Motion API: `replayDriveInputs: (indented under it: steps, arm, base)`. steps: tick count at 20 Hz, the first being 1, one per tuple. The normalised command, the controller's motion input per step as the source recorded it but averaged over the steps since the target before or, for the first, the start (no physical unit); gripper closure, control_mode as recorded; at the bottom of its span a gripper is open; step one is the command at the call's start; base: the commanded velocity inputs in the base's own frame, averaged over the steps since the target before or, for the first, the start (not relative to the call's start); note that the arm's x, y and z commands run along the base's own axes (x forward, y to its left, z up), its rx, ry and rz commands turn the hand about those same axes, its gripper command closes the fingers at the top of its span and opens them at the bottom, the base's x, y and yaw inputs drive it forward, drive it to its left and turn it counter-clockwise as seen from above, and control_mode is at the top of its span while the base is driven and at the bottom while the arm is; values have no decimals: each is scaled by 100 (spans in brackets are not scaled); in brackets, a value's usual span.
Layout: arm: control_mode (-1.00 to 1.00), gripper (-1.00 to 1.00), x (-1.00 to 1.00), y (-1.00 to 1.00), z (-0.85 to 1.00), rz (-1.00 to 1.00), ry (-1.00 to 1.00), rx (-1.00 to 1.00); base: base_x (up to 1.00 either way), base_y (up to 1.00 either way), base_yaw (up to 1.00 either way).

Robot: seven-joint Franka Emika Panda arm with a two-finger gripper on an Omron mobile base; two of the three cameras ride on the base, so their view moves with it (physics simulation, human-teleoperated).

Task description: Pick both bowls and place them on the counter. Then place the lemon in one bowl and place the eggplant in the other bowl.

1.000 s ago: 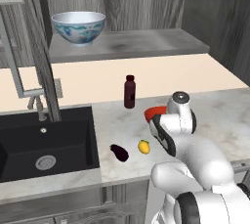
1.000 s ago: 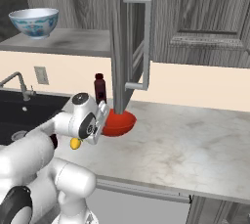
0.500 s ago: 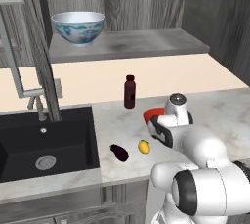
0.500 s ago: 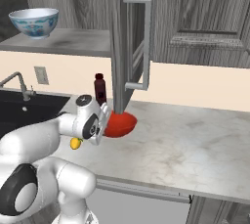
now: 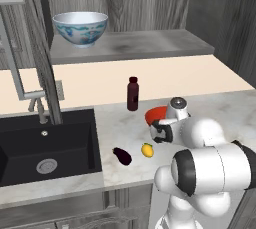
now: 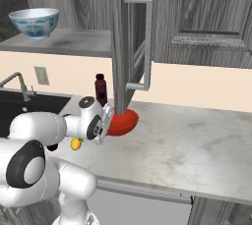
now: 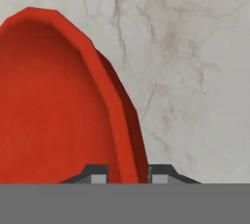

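Hand view shows the gripper (image 7: 128,174) with its fingers either side of the red bowl's (image 7: 53,105) rim, grasping it. Plain, glossy and shallow, the bowl sits tilted over the marbled counter (image 7: 195,71)

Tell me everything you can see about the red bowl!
The red bowl is plain, glossy, shallow and round, with nothing inside. It sits at the counter, below the cabinet door, right of the dark bottle. The gripper has one fingertip inside its rim and one outside, as if pinching it.
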Motion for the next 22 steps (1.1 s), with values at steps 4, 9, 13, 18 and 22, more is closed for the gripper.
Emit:
replayDriveInputs:
  steps: [4,9,13,18,22]
  arm:
    - [-100,100,25,-4,-13,0,0,0]
    - [-100,-100,9,-8,-2,1,0,0]
    - [-100,-100,9,-1,0,0,0,0]
    - [-100,-100,-1,0,0,1,0,0]
    - [-100,-100,-14,0,4,2,-2,0]
  base:
    - [0,0,0]
    - [0,0,0]
    - [0,0,0]
    - [0,0,0]
    - [0,0,0]
